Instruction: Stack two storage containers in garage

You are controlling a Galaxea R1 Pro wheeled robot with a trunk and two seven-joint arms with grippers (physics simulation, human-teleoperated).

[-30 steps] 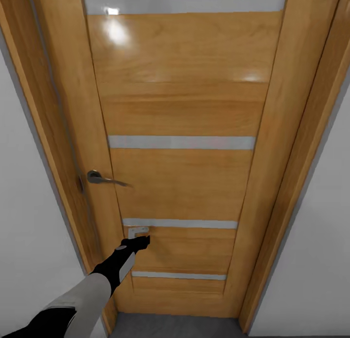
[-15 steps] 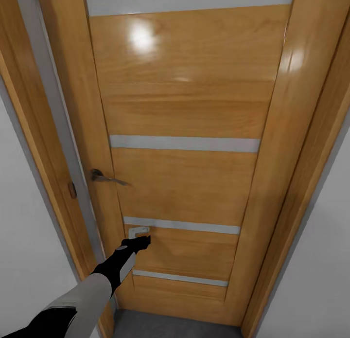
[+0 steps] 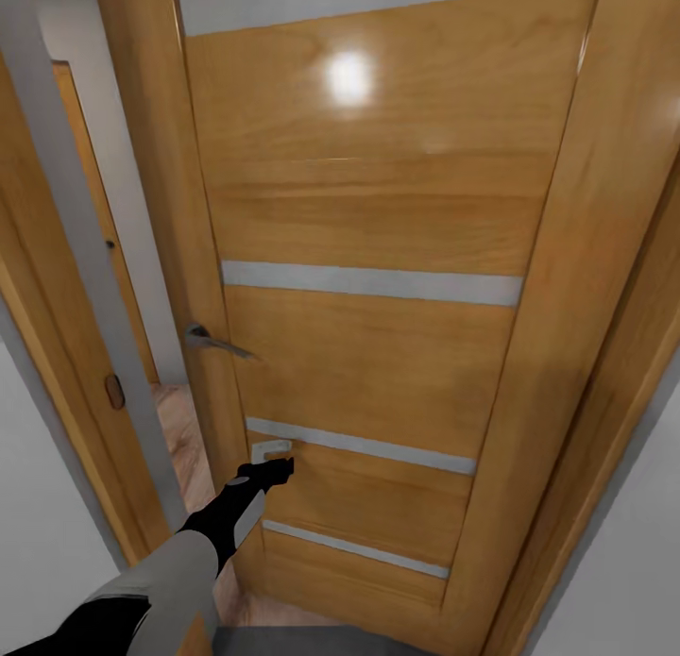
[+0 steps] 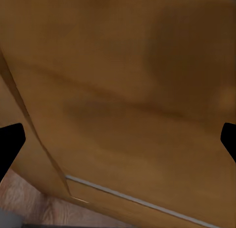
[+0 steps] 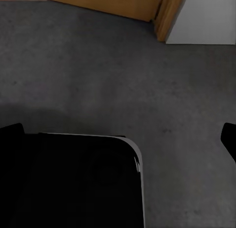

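1. We face a wood-panelled door (image 3: 368, 288) with pale horizontal strips, standing partly ajar. Beside its handle edge a gap shows light wood plank floor (image 3: 184, 439) and a second wooden door farther off.

2. Our left gripper (image 3: 272, 469) is stretched out against the door's lower panel, below the lever handle (image 3: 215, 341) and just under a pale strip. In the left wrist view its dark fingertips (image 4: 11, 144) sit at opposite edges with bare door between them — the jaws are spread apart and empty.

3. Our right gripper (image 5: 118, 139) hangs low over the garage's dark grey concrete floor (image 5: 123, 66), near the foot of the door frame; its tips stand wide apart too, holding nothing, above a dark part of our own body.

4. The two storage containers are not in sight; we judge they lie beyond the door, in the living room, so the task is at an early stage.

5. Risks from here, as we see them:
   - The gripper could slide off the glossy panel, since it only pushes and grips nothing.
   - The gap is narrow — driving forward too soon could jam our base or arm against the door edge or frame.
   - The lever handle could snag the left forearm as the door swings.
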